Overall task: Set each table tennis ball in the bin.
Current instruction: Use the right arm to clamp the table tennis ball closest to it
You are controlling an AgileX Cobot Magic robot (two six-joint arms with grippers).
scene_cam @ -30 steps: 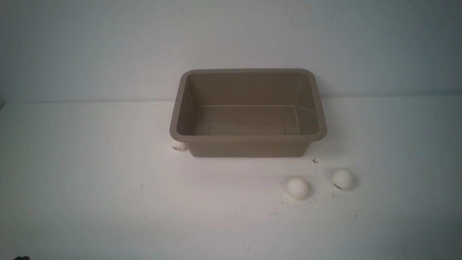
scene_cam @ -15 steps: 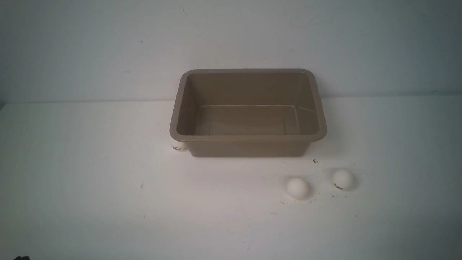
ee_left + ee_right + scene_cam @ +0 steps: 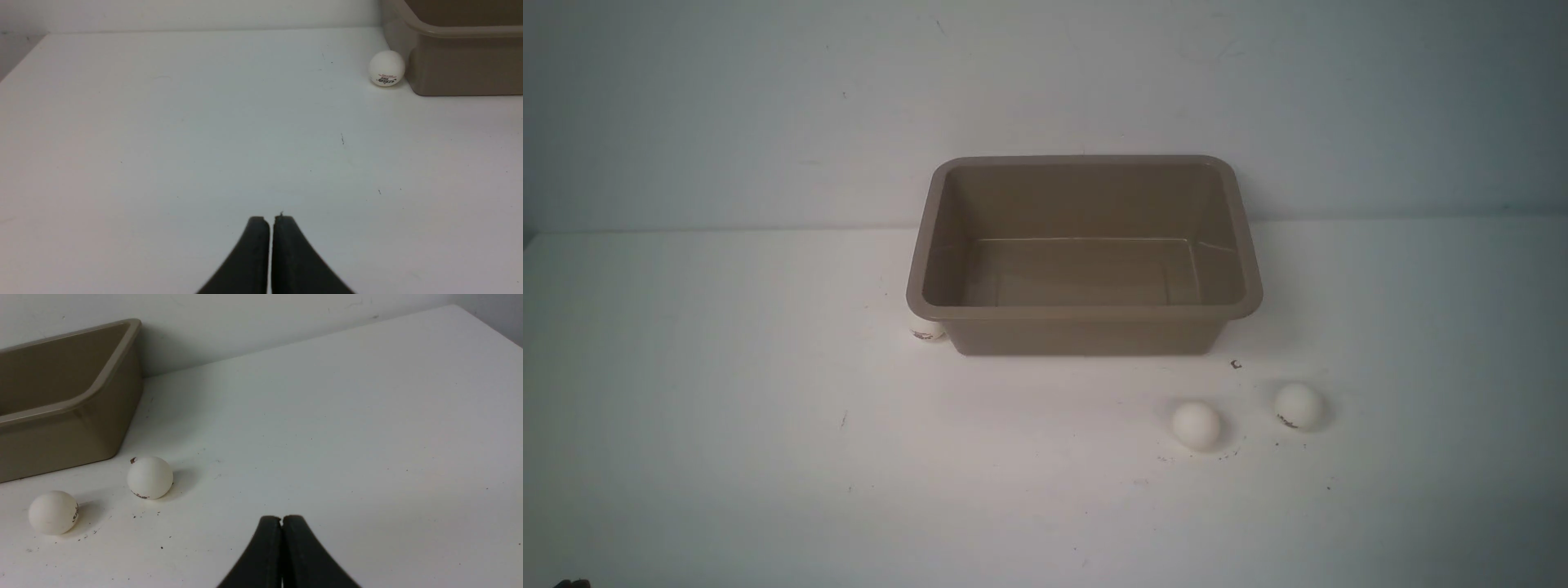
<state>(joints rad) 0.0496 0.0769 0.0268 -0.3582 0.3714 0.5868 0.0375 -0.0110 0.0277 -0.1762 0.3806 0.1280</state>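
Note:
The taupe-brown bin (image 3: 1085,311) stands empty at the table's middle back; it also shows in the left wrist view (image 3: 461,65) and the right wrist view (image 3: 69,404). One white ball (image 3: 926,330) rests against the bin's front left corner, logo showing in the left wrist view (image 3: 386,68). Two more balls lie in front of the bin to the right: both with dark marks (image 3: 1298,406) (image 3: 150,477). My left gripper (image 3: 271,218) and right gripper (image 3: 282,518) are shut and empty, low over bare table, well back from the balls.
The white table (image 3: 768,457) ends at a pale wall just behind the bin. The table's left edge shows in the left wrist view (image 3: 20,61) and its right corner in the right wrist view (image 3: 490,322). Small dark specks lie round the two right balls.

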